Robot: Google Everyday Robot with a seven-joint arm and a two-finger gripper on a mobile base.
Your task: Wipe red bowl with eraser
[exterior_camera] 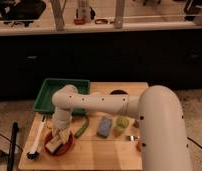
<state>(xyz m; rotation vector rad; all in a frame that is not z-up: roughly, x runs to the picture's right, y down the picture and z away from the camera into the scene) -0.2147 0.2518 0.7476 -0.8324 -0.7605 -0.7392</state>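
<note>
The red bowl (60, 147) sits at the front left of the wooden table, partly covered by my gripper. My gripper (58, 136) points down into the bowl from above. It is shut on the eraser (55, 144), a pale block with a dark edge that rests against the inside of the bowl. My white arm (101, 103) reaches in from the right across the table.
A green tray (48, 95) stands behind the bowl. A white-handled brush (36, 143) lies to its left. A green vegetable (82, 128), a blue sponge (104, 126), a green cup (122, 123) and a dark bowl (118, 92) lie to the right. The arm hides the table's front right.
</note>
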